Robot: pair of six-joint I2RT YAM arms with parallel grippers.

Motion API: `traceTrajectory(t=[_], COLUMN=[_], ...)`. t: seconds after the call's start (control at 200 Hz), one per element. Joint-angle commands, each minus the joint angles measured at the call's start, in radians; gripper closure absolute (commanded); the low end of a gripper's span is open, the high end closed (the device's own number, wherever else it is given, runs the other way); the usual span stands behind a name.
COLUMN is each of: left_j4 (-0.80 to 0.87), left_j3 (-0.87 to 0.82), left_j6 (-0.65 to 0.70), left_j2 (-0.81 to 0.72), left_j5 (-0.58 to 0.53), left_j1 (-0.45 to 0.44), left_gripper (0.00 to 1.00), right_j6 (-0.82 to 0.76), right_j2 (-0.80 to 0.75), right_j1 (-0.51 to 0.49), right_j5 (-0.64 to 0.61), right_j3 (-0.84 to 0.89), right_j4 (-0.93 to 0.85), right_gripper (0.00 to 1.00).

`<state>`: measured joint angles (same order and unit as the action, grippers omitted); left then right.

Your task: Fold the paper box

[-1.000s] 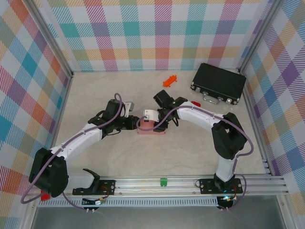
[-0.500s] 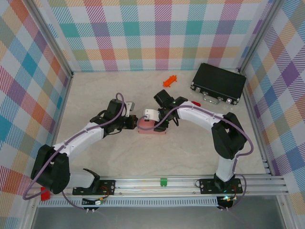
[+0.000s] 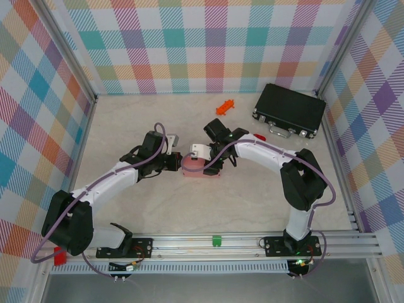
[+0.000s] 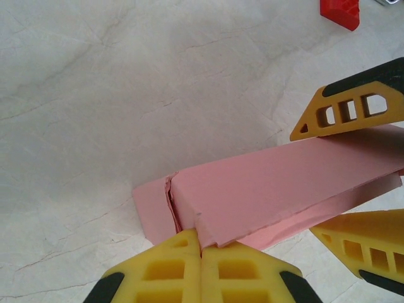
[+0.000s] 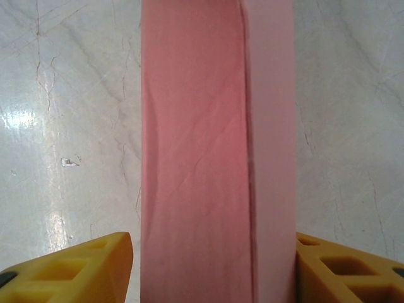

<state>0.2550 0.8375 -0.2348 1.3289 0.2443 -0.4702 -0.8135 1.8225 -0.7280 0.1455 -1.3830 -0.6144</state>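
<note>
A long pink thin-cardboard box (image 4: 278,189) lies on a pale, marbled tabletop (image 4: 95,95), its near end creased and slightly torn. The left gripper (image 4: 201,237) has its yellow ribbed fingers pressed together, tips against the box's near edge. The right gripper (image 4: 303,183) straddles the box's far part with its fingers apart, and a small red block (image 4: 341,11) sits at the top right.

Robot lab test cell
Plaid-patterned walls (image 3: 208,44) box in a marble-look desk (image 3: 158,208); an aluminium rail (image 3: 214,240) along the desk's near edge carries the left arm (image 3: 107,183) and right arm (image 3: 271,154).
</note>
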Motion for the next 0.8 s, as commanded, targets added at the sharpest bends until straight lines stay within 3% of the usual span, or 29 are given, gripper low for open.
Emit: traceTrajectory(t=[0.0,0.37,0.795], left_j4=[0.055,0.051,0.067], left_j3=[-0.035,-0.033,-0.017], left_j6=[0.019,0.041,0.052], left_j2=[0.025,0.033,0.04], left_j5=[0.007,0.026,0.004], left_j1=[-0.015,-0.038,-0.051], left_gripper=[1.0,1.0,1.0], right_j6=[0.027,0.062,0.149], right_j2=[-0.056,-0.128,-0.318], right_j1=[-0.009,-0.006,0.011], right_j5=[0.012,0.004,0.128], right_j3=[0.016,0.063,0.174], right_j4=[0.034,0.105,0.207], right_gripper=[0.36,0.27,0.24])
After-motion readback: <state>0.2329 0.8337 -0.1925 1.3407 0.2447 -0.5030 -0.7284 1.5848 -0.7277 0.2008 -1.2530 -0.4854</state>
